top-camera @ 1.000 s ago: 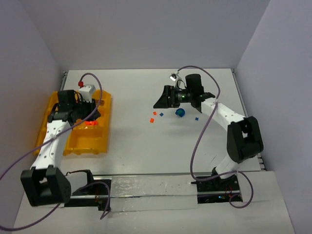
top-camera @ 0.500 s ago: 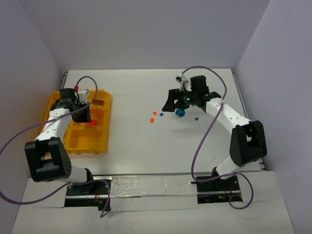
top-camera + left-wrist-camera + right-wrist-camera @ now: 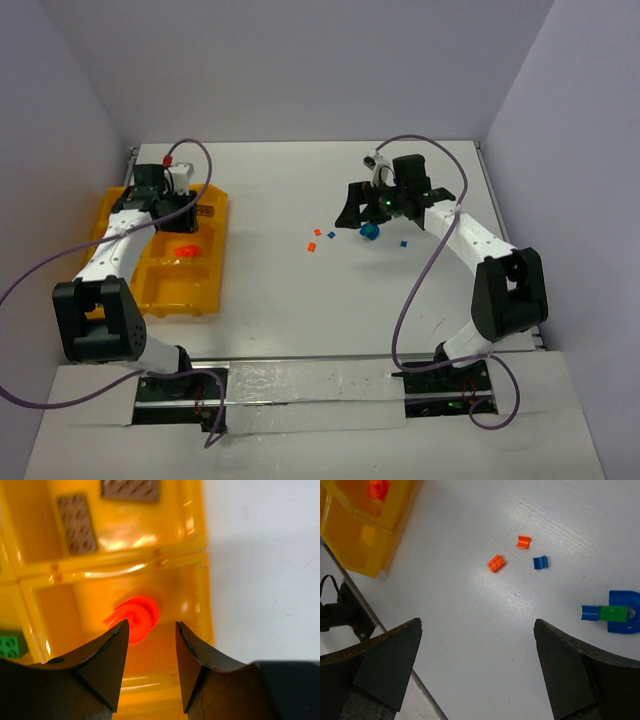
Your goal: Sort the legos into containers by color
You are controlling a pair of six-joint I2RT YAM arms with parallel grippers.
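so the left gripper (image 3: 150,650) hangs parted and empty over the tray (image 3: 200,560) bin where the red lego (image 3: 136,620) lies, while the right gripper (image 3: 477,665) gapes wide and empty above the loose bricks (image 3: 496,563) on the table, probably lining up the next pick.

The tray (image 3: 198,575) is glossy translucent plastic, the red lego (image 3: 142,620) shiny plastic, the table (image 3: 470,630) matt, faintly grained.

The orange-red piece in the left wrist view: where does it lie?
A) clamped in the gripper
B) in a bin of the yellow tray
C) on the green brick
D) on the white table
B: the orange-red piece lies on the floor of a bin of the yellow tray, below the left gripper, whose fingers stand apart.
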